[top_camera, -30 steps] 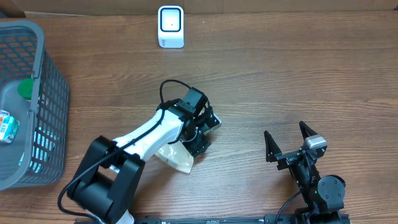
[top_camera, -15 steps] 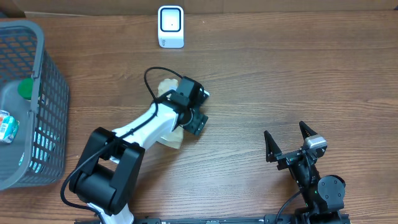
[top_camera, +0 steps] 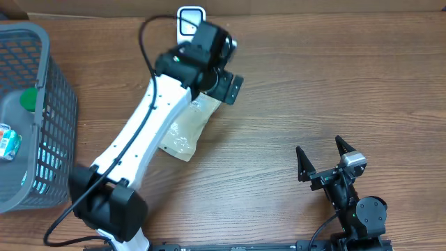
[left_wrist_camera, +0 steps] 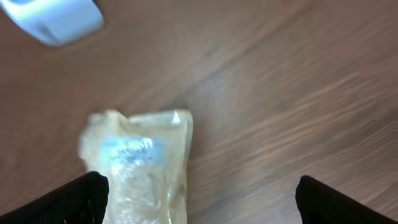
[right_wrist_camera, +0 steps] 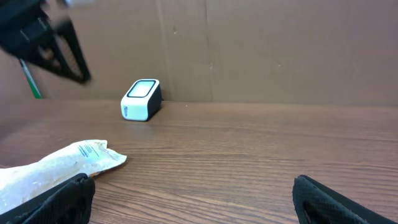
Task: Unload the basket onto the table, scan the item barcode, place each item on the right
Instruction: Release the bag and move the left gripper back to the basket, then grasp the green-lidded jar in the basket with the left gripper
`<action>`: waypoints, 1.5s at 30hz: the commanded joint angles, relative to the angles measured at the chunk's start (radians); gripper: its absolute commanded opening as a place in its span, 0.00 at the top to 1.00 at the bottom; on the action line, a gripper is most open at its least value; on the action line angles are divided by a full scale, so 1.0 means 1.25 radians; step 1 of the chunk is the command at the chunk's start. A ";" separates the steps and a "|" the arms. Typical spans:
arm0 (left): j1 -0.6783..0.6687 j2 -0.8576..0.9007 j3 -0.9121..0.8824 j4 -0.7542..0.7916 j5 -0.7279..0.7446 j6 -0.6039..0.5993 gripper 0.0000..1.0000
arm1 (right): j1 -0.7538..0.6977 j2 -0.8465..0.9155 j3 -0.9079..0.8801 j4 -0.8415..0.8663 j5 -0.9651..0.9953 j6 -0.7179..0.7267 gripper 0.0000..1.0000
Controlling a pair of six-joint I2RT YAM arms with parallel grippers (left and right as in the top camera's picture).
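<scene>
- Toward the far edge of the table [top_camera: 334,84], the left gripper [left_wrist_camera: 200,198] hovers with its jaws spread wide and nothing between them. The plastic packet [top_camera: 182,132] lies flat on the wood just below, near the white barcode scanner [top_camera: 187,19] but apart from it.
- Its pale blue label [left_wrist_camera: 134,149] faces up — away from the scanner's window, so I judge it would not read as it lies.
- A grasp could pinch over the label or crumple the limp film, hiding the code.
- The left arm [top_camera: 150,118] reaches over the scanner; a low sweep might knock it.
- The right gripper [top_camera: 319,146], jaws also wide apart and empty, sits at the near edge — too far off to steady anything.
</scene>
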 commanded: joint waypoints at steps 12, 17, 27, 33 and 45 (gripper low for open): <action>0.440 -0.043 0.555 -0.400 -0.091 -0.234 0.11 | -0.003 -0.009 -0.008 0.003 0.001 -0.001 0.00; 0.645 -0.047 0.548 -0.449 -0.091 -0.300 0.10 | -0.003 -0.009 -0.008 0.003 0.001 -0.001 0.00; 0.927 -0.047 0.420 -0.394 -0.022 -0.206 0.09 | -0.003 -0.009 -0.008 0.003 0.001 -0.001 0.00; 0.933 -0.045 0.166 -0.133 0.025 -0.060 0.03 | -0.003 -0.009 -0.008 0.003 0.001 -0.001 0.00; 0.913 0.067 0.040 0.104 0.052 0.117 0.00 | -0.003 -0.009 -0.008 0.003 0.001 -0.001 0.00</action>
